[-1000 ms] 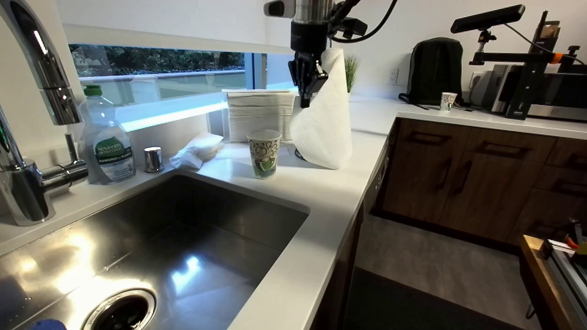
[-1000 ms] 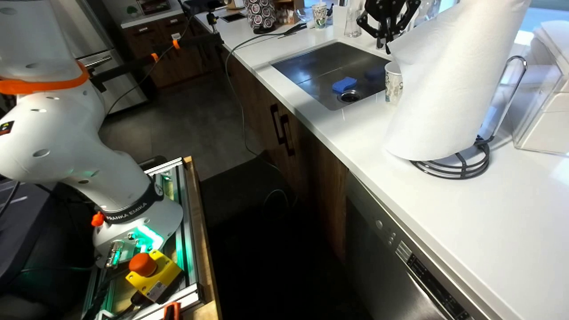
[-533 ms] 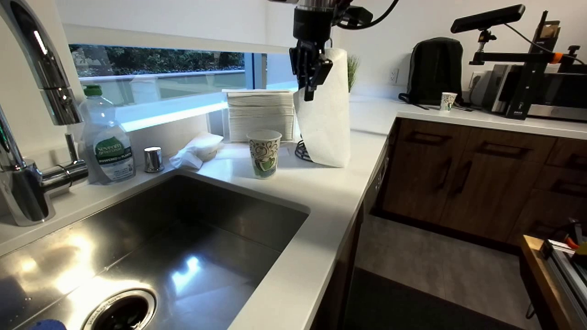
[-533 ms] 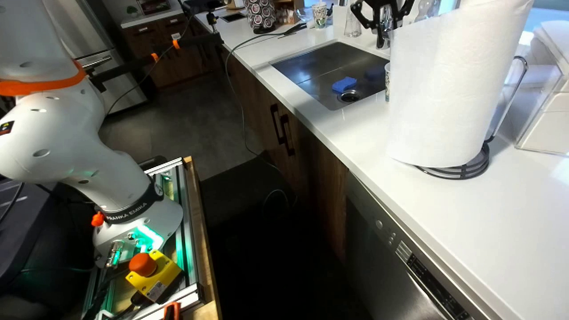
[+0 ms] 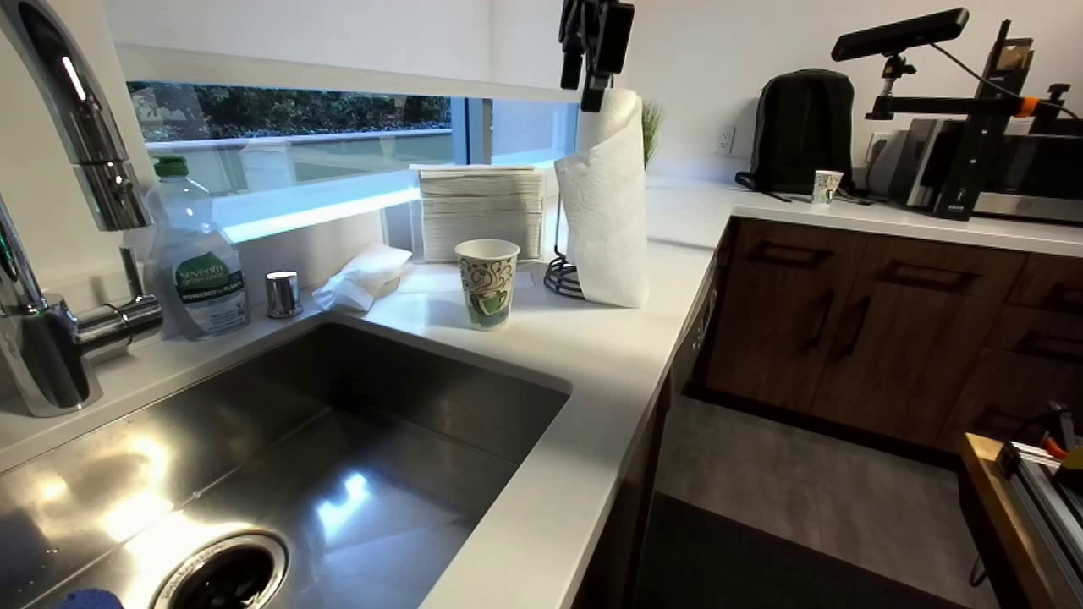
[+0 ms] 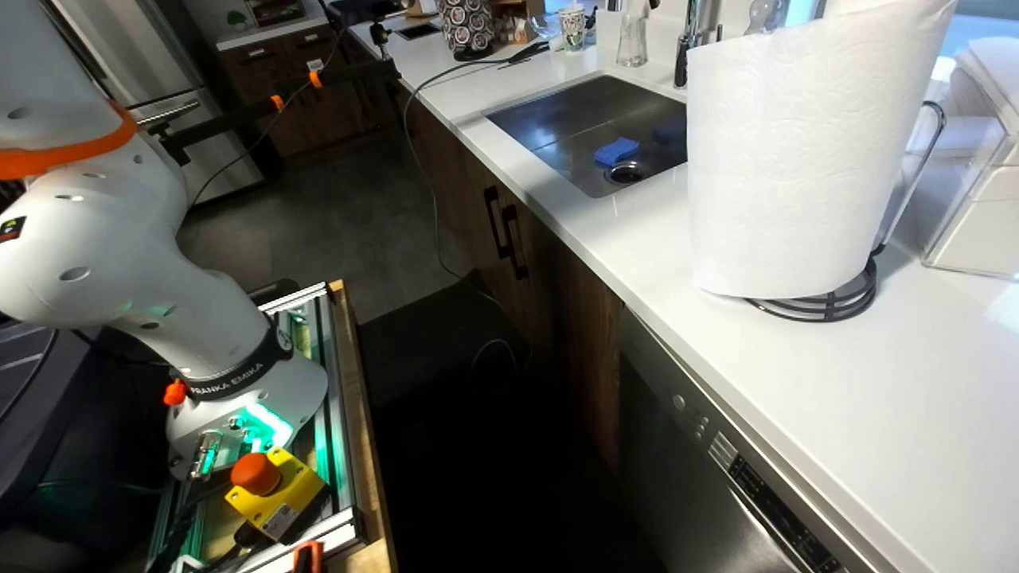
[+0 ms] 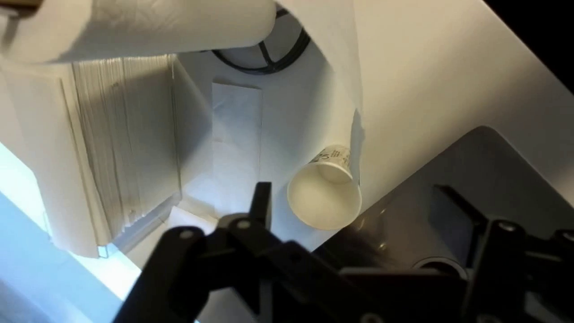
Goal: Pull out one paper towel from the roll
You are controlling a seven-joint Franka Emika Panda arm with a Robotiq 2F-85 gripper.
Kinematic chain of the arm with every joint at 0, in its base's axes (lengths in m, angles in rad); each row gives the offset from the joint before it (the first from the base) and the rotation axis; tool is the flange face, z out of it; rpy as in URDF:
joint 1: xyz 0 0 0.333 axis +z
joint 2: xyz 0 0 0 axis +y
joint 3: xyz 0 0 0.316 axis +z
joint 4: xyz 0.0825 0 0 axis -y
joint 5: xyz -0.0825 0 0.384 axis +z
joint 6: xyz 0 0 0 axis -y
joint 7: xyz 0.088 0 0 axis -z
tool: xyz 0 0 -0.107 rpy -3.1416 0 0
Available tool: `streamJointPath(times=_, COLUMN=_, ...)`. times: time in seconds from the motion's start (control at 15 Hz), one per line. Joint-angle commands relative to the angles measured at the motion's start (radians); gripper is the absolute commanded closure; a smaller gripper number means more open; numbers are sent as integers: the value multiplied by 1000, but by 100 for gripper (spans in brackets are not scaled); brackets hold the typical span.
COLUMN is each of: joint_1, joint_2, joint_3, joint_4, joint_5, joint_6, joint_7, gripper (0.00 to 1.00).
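Note:
The white roll (image 5: 622, 118) stands on a dark wire holder (image 6: 828, 309) on the counter. A loose paper towel (image 5: 602, 220) hangs from it, still joined to the roll as far as I can see, its free edge curling out towards the sink side. In the wrist view this hanging sheet (image 7: 338, 40) drapes past the roll's lower end. My gripper (image 5: 580, 96) is above and just in front of the roll's top, apart from the sheet. Its fingers (image 7: 261, 204) are spread wide with nothing between them.
A patterned paper cup (image 5: 488, 283) stands between roll and sink (image 5: 406, 440). Behind it are stacked napkins (image 5: 482, 216) in a clear holder and a crumpled white paper (image 5: 364, 275). A soap bottle (image 5: 203, 262) stands near the faucet (image 5: 106, 182).
My gripper was shut on the sheet's corner, pulling it towards the sink. It has let go, opened and risen. The sheet has swung back towards the roll.

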Motion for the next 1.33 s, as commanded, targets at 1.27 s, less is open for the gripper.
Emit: streamJointPath(times=1.27, joint_1=4, joint_2=28, joint_3=-82, joint_4=33, joint_5=-133, joint_6=-152, joint_7=840, gripper=0)
